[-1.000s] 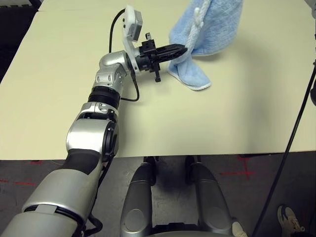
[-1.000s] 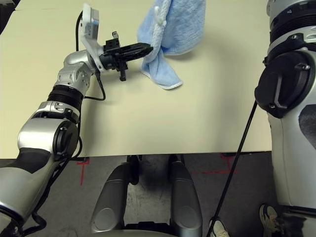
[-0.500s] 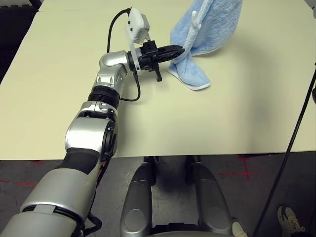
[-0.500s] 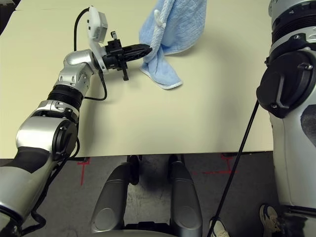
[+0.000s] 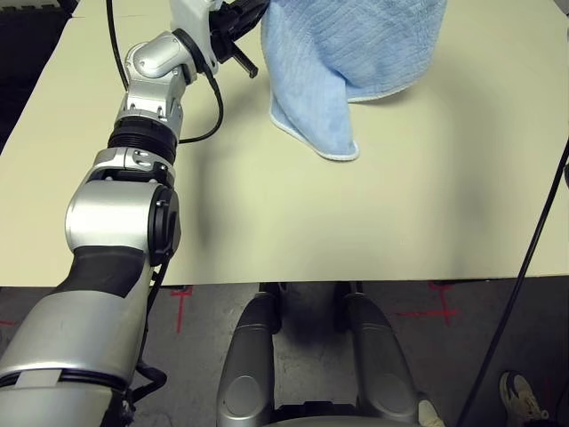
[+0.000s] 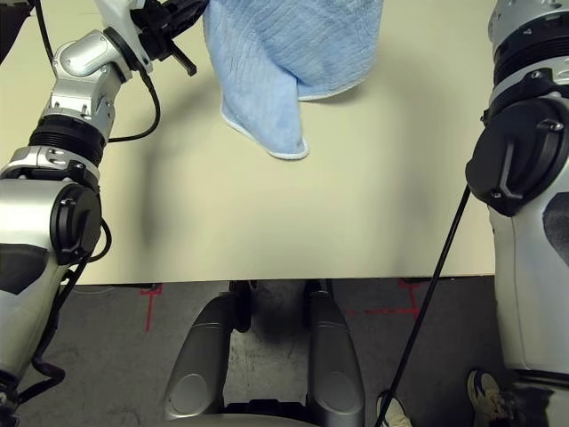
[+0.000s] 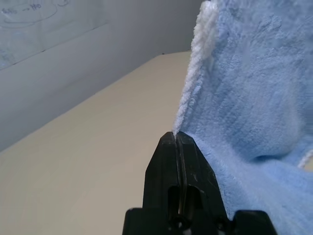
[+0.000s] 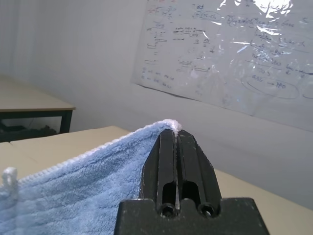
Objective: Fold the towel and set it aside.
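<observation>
A cream bench under a hanging blue towel, with a scribbled whiteboard on the grey wall behind.

Your left claw has its fingers pressed together on the towel's whitish stitched edge, at the top of the head view, just left of the cloth. Your right claw is likewise clamped tight, pinching a corner of the towel with the fabric draping away beside its fingers. Between the two grips the towel hangs in a broad sheet above the far middle of the bench. One lower fold trails down to a rounded tip that looks to rest on the bench top, near its middle. A black cable crosses the right side of your view.
</observation>
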Controlling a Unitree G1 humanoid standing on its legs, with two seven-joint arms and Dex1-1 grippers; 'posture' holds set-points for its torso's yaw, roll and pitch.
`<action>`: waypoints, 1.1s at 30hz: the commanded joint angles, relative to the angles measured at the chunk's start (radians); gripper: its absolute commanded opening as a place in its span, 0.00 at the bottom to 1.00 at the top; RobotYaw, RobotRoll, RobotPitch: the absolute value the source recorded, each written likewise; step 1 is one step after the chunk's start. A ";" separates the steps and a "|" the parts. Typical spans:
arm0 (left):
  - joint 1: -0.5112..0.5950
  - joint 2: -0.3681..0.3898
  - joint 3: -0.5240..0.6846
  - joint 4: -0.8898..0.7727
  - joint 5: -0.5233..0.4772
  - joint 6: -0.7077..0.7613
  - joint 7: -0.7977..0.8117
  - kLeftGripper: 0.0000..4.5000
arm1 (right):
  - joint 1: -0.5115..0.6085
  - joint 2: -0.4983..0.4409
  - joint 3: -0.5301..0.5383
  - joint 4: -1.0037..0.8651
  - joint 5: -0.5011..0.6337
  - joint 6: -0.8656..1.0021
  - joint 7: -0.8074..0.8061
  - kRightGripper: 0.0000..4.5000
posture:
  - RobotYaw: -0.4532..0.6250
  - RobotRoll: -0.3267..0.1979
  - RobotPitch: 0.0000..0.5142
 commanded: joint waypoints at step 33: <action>0.009 -0.354 0.167 -0.358 -0.271 0.524 0.468 0.01 | -0.021 -0.021 0.006 -0.032 -0.003 -0.062 -0.025 0.00 | 0.48 0.62 0.56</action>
